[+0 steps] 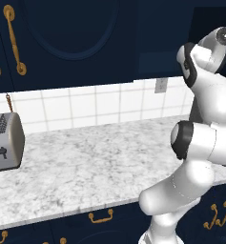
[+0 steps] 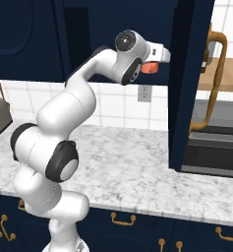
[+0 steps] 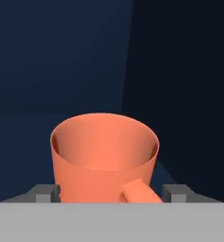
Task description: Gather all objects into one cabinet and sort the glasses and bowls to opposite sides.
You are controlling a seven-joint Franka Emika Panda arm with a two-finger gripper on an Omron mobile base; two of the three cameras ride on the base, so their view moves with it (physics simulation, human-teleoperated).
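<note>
even, soft rendered light in both base views, no glare; worktop bright w/ only faint shading under the toaster at its left edge. arm shows smooth highlights. cabinet interior dim, nearly black at right in hand view. orange-coral cup evenly lit, edges slightly soft; low-res overall

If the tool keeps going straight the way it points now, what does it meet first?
The tool carries the orange-coral cup into the cabinet; the dark back wall looks first in line, though depth is unclear.
</note>
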